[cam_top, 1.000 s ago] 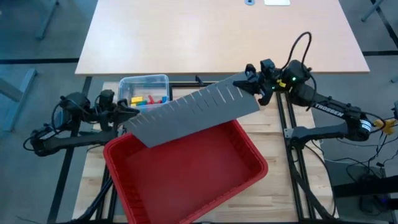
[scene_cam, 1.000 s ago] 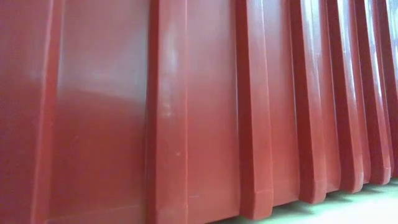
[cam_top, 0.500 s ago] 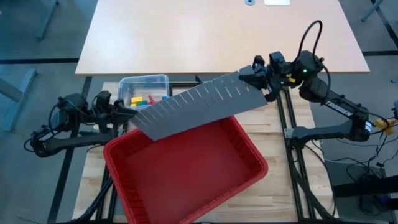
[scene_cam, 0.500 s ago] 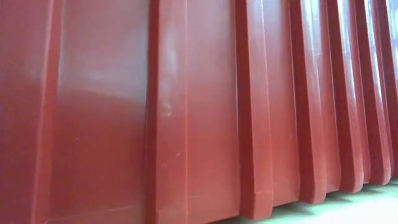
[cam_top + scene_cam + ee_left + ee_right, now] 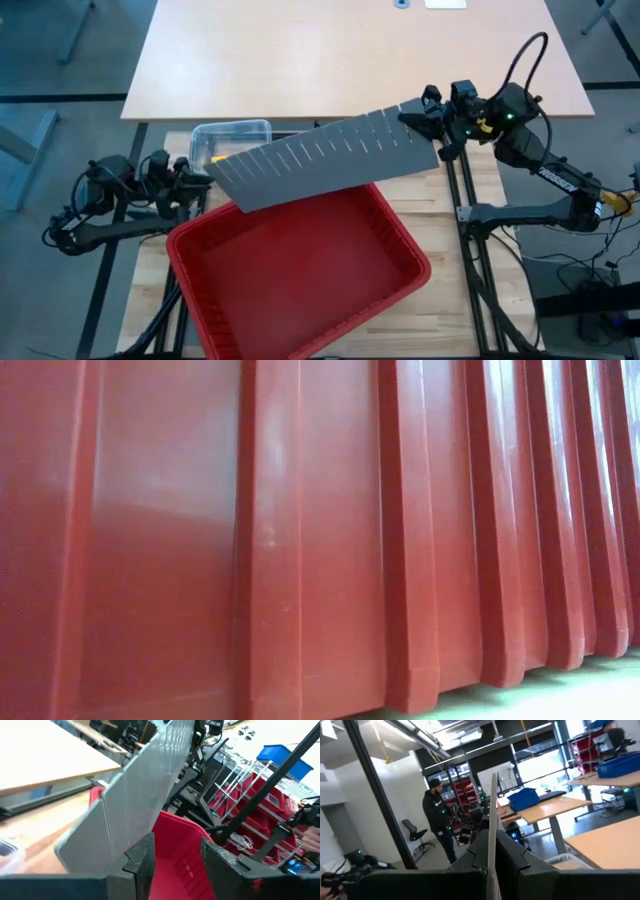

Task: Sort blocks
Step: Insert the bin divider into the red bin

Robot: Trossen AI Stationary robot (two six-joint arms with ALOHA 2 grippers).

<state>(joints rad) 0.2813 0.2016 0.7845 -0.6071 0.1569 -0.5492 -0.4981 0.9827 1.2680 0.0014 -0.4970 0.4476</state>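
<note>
A long grey slotted divider panel [image 5: 325, 160] slants across the table's far half, over the red bin's [image 5: 300, 265] far rim. My right gripper [image 5: 437, 130] is shut on its right end. The panel covers part of the clear tub [image 5: 232, 131]. Of the blocks in the tub only a yellow one [image 5: 217, 157] shows. My left gripper [image 5: 200, 180] stands open by the panel's low left end [image 5: 90, 835]. The red bin shows between its fingers, and the panel passes beside one finger [image 5: 142, 857]. My right gripper pinches the panel's right end [image 5: 493, 827] between its two fingers, seen edge-on in the wrist view. The fingers come about level from the table's right side. That end is raised, and the panel slopes down to the left. Whether the low end rests on the bin's rim, I cannot tell.
The bin's ribbed red wall [image 5: 320, 540] fills the low view. A light wooden desk [image 5: 350, 50] stands beyond the table's far edge. The right wrist view shows a person [image 5: 437, 815] in the room, far off, among shelves and desks.
My right gripper has risen and gone toward the table's right and far edges, taking the panel's right end along. The whole panel has slid right and far and now covers more of the tub. My left gripper has drawn back a little toward the left edge.
</note>
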